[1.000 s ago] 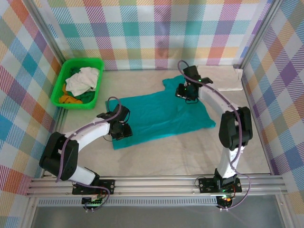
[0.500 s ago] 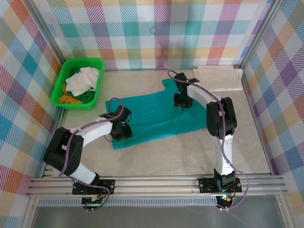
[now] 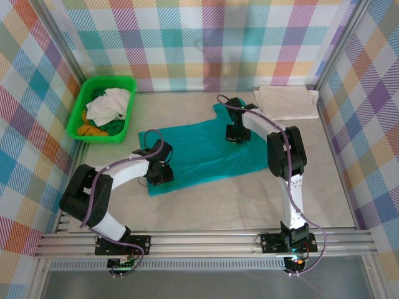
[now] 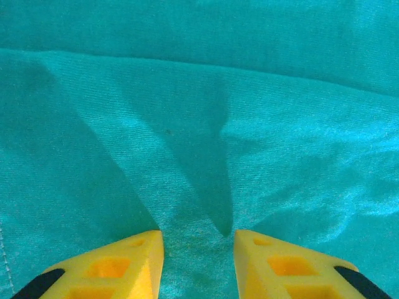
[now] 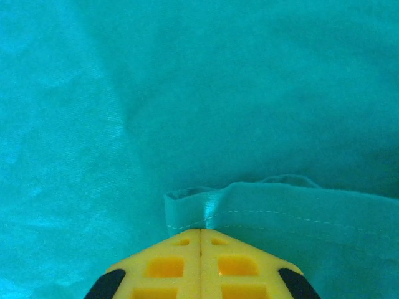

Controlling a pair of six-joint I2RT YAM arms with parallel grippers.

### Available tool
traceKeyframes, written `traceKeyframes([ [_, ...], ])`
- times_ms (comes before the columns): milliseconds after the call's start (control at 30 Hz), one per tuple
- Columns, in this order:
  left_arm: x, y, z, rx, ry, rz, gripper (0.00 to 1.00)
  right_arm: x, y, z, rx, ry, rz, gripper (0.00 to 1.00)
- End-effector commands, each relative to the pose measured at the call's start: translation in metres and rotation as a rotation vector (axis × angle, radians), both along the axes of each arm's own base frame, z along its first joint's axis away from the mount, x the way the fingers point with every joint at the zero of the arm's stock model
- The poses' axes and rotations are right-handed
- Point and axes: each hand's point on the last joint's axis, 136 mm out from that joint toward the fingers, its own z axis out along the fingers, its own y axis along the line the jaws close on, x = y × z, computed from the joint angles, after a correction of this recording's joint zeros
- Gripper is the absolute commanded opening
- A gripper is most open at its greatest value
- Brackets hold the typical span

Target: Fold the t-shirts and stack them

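While the teal t-shirt (image 3: 199, 149) lies folded in half mid-frame on the table (image 3: 237, 199), the step in hand looks like a later fold.

Lower left of the shirt: left gripper (image 4: 197, 237), jaws spread, astride a raised crease. No grip evident.

Upper right of the shirt: right gripper (image 5: 201, 232), fingers pressed together, pinching the stitched hem (image 5: 262, 215).

Advice: close the left on its edge before lifting, raise both ends level, and carry the cloth over low so it does not bunch.

Further back, upper left: green basket (image 3: 80, 109) holding a white t-shirt (image 3: 109, 103), orange t-shirt (image 3: 87, 131) and green t-shirt (image 3: 116, 126).

Upper right: cream t-shirt (image 3: 287, 99), folded; likely the stack spot.

Nothing lies across the fold path. The right arm (image 3: 283, 156) crowds the shirt's right corner.
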Motion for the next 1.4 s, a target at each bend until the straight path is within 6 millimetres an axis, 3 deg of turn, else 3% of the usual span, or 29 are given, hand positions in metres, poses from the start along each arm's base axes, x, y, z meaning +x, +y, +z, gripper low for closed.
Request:
traceKeyframes([
  [0, -0.004, 0.009, -0.008, 0.031, 0.008, -0.001, 0.36, 0.003, 0.001, 0.015, -0.012, -0.027, 0.005, 0.0],
  [267, -0.003, 0.01, -0.009, 0.035, 0.006, 0.002, 0.35, 0.009, 0.013, 0.042, 0.0, -0.101, 0.045, 0.0],
  [633, -0.003, 0.013, -0.01, 0.055, 0.001, 0.003, 0.35, 0.01, 0.024, 0.054, 0.003, -0.138, 0.076, 0.0],
  [700, -0.003, 0.013, -0.01, 0.057, 0.002, 0.003, 0.35, 0.01, 0.017, 0.051, -0.035, -0.135, 0.06, 0.0],
  [733, -0.003, 0.014, -0.01, 0.057, 0.004, 0.003, 0.35, 0.011, 0.013, 0.05, -0.062, -0.133, 0.047, 0.07],
  [767, -0.003, 0.014, -0.01, 0.057, 0.004, 0.004, 0.35, 0.012, 0.009, 0.049, -0.084, -0.135, 0.04, 0.3],
  [800, -0.003, 0.014, -0.01, 0.057, 0.001, 0.003, 0.35, 0.014, 0.004, 0.048, -0.112, -0.139, 0.029, 0.39],
  [1067, -0.003, 0.014, -0.01, 0.059, 0.0, 0.0, 0.35, 0.02, -0.004, 0.026, -0.203, -0.096, 0.029, 0.47],
  [1267, -0.004, 0.015, -0.013, 0.068, 0.01, -0.003, 0.35, 0.022, -0.002, 0.01, -0.22, -0.057, 0.037, 0.44],
  [1367, -0.005, 0.015, -0.013, 0.068, 0.011, -0.005, 0.35, 0.02, -0.004, 0.006, -0.231, -0.042, 0.035, 0.38],
])
